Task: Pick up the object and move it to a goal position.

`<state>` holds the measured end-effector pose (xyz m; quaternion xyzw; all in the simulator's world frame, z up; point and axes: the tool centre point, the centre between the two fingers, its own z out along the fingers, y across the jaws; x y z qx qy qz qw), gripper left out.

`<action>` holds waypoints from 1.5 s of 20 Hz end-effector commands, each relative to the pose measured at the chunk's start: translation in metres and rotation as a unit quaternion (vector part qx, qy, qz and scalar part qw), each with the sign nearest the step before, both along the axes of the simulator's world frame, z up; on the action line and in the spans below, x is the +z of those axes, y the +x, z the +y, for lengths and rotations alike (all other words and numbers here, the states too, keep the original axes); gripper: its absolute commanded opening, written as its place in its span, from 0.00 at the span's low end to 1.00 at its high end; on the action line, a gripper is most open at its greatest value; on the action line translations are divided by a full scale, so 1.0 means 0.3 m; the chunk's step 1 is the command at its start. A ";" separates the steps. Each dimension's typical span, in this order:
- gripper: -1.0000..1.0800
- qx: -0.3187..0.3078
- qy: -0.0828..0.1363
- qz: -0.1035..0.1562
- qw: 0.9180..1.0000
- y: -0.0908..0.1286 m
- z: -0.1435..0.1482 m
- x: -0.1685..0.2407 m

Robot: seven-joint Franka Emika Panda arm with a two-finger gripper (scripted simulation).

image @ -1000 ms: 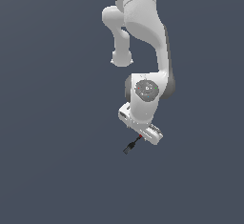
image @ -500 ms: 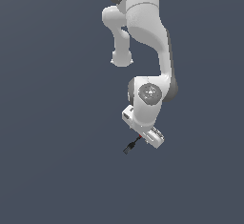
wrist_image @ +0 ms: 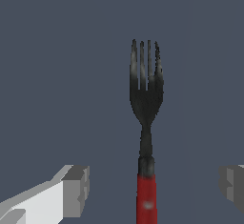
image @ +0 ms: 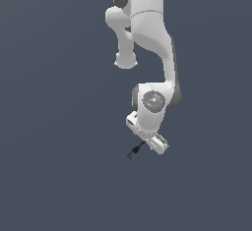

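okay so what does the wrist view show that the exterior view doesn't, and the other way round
Only the wrist view shows the red handle of the slender fork, its four separate dark tines, and the two grey fingertips standing apart on either side of the handle, not touching it. Only the exterior view shows the whole white robot arm bent down over the spot. Both show the fork's dark tine end against the plain dark blue-grey surface.

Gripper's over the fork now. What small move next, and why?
Probably close the fingers. The gripper is open, and the fork has its red handle between the two pads, neither touching it. Height above the floor is hard to judge, so lower slightly first if needed.
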<state>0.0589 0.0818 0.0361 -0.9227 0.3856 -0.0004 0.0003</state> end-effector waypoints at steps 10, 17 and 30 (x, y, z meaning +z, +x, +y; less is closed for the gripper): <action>0.00 -0.001 0.000 0.000 1.000 0.001 0.000 -0.099; 0.00 -0.001 0.000 0.000 1.000 0.001 0.000 -0.099; 0.00 -0.004 -0.001 0.000 1.000 0.000 -0.022 0.011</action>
